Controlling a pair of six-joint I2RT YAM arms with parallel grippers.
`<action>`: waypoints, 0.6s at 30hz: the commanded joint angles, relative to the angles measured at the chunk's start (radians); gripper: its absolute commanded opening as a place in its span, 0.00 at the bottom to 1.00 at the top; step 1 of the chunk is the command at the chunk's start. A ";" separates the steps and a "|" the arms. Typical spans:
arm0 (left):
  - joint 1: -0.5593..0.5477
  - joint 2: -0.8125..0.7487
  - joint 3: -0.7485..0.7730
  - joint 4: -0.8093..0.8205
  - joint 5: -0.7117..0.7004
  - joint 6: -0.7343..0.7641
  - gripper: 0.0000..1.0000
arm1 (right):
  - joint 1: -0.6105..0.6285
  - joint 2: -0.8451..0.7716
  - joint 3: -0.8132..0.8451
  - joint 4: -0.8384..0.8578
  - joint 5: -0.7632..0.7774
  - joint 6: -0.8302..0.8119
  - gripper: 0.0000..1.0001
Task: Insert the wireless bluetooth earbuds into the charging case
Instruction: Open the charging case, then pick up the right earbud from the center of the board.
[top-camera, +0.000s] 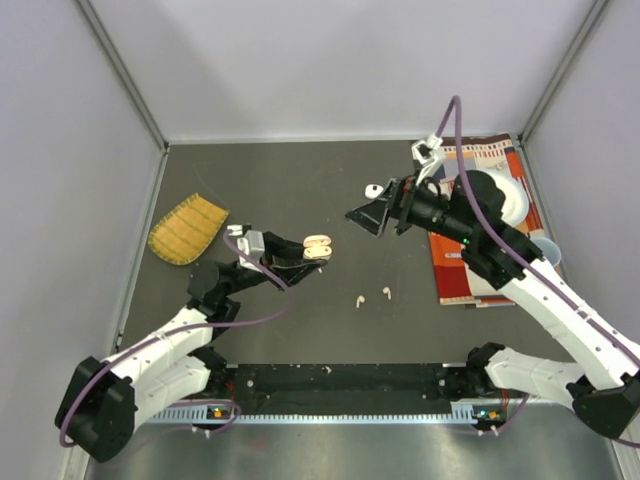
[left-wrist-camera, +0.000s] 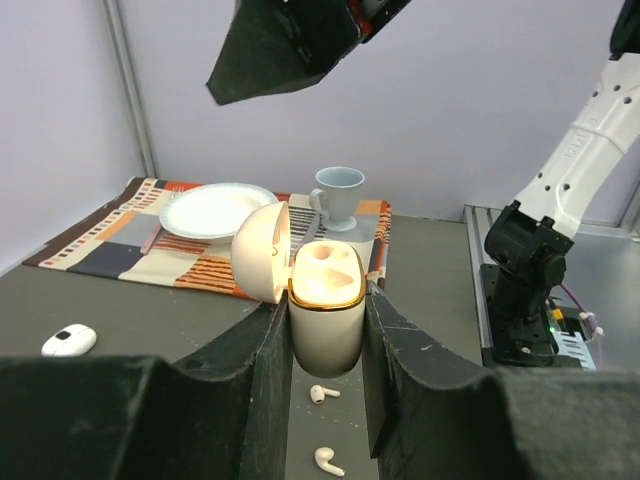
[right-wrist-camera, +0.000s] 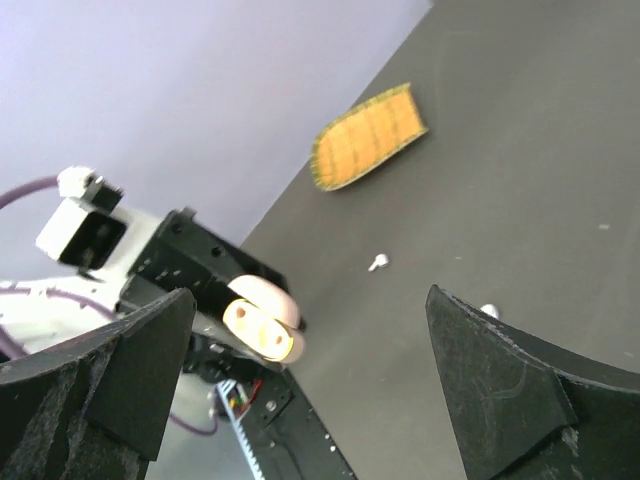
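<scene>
My left gripper (top-camera: 310, 248) is shut on a peach-pink charging case (top-camera: 318, 246), held upright above the table with its lid open. In the left wrist view the case (left-wrist-camera: 327, 320) sits between the two fingers (left-wrist-camera: 250, 380), and both its sockets look empty. Two pale earbuds (top-camera: 358, 300) (top-camera: 386, 293) lie on the dark table to the right of it; the left wrist view shows them below the case (left-wrist-camera: 322, 393) (left-wrist-camera: 328, 461). My right gripper (top-camera: 378, 205) hangs open and empty in the air, above and to the right, pointing towards the case (right-wrist-camera: 262, 325).
A small white oval case (top-camera: 373, 190) lies closed on the table by the right gripper. A striped placemat (top-camera: 470, 270) at the right carries a white plate (left-wrist-camera: 215, 208) and a cup (left-wrist-camera: 337, 195). A yellow woven mat (top-camera: 186, 228) lies at the far left.
</scene>
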 joint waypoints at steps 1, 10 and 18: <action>-0.003 -0.042 -0.020 0.063 -0.076 0.021 0.00 | -0.058 -0.039 -0.037 -0.053 0.145 -0.003 0.99; -0.003 -0.101 -0.065 0.174 -0.196 0.000 0.00 | -0.079 0.009 -0.094 -0.299 0.452 -0.044 0.99; -0.003 -0.138 -0.081 0.180 -0.288 0.003 0.00 | -0.087 0.018 -0.204 -0.314 0.399 -0.055 0.95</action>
